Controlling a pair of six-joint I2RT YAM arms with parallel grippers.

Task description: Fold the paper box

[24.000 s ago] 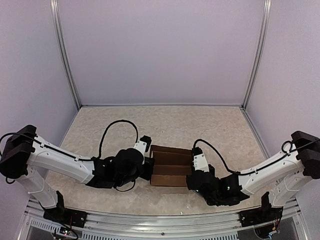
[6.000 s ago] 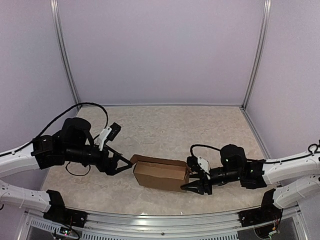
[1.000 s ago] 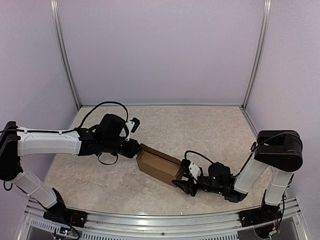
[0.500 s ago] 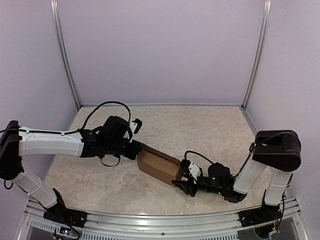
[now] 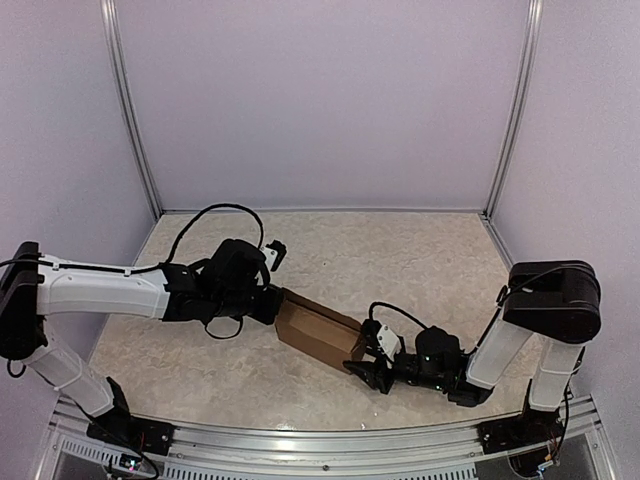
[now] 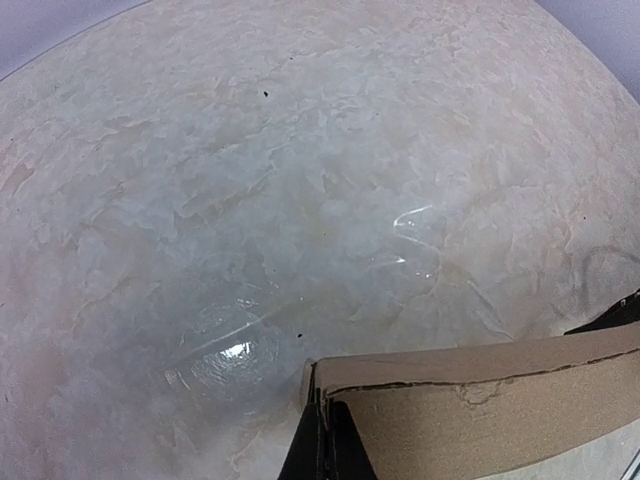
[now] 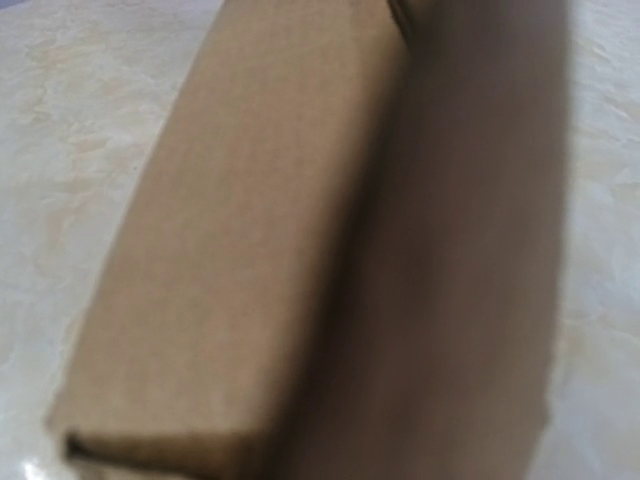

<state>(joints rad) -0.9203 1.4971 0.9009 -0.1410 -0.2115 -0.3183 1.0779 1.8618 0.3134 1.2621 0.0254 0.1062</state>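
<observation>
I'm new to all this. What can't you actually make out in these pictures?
- Right wrist view: the paper box is blurred and fills the frame; this tool's own fingers do not show.
- Top view: the right tool partly hides the end of the box it grips.
- Left wrist view: the bottom edge cuts off the left tool and most of the box.

no text, label, brand, number or sign can be read in any of the views. the paper box [image 5: 318, 335] shows only plain brown cardboard faces, unprinted both from above and in the close wrist views. the tabletop [image 5: 420, 260] carries nothing but its pale marbled pattern.
</observation>
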